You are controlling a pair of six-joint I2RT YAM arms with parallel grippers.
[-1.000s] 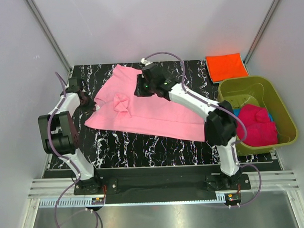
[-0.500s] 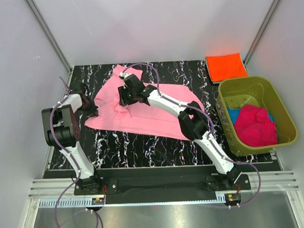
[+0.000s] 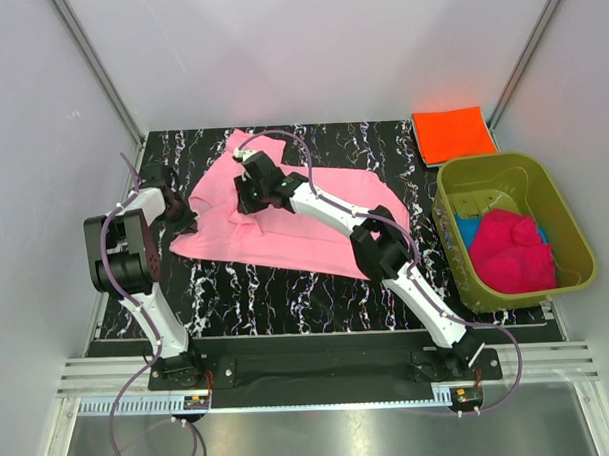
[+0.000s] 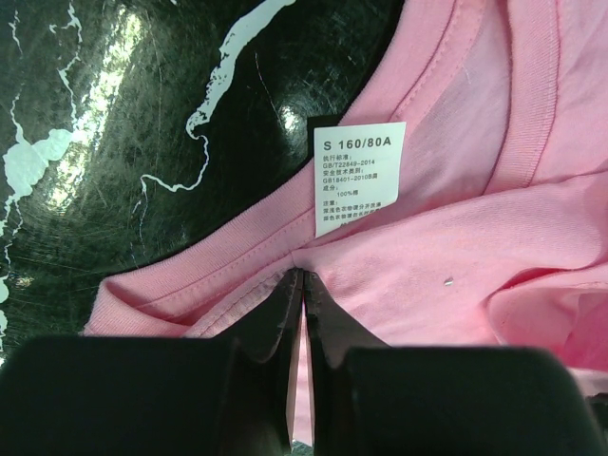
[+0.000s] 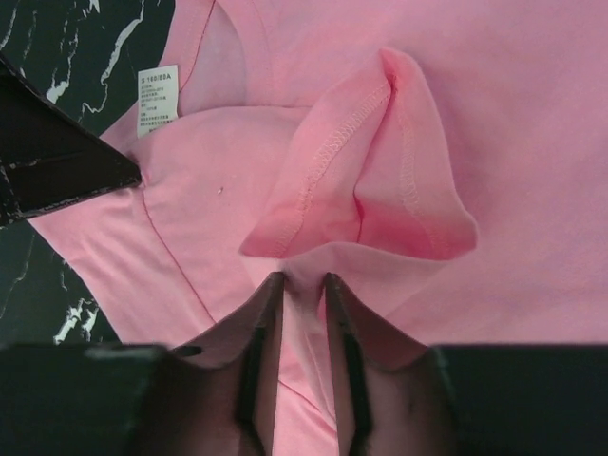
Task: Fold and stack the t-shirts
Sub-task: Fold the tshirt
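- Pinching the collar hem of the pink t-shirt with the left gripper, fingers pressed together on the cloth just below the white size label.
- From above, gripping at the left edge of that shirt, low over the black marbled tabletop.
- Stretched across the shirt with the right gripper, tips at a raised fold of pink cloth near the collar.
- Fingers there a narrow gap apart, with pink cloth between them; cannot tell whether clamped on it or only standing over it.
- Pink t-shirt mostly spread over the middle of the tabletop, wrinkled around the collar, near edge slanting down toward the right.
- At the far right corner of the tabletop, an orange t-shirt, folded flat into a neat square.
- Just beside it and nearer, an olive tub with a magenta t-shirt bunched inside, lying partly over a blue t-shirt.
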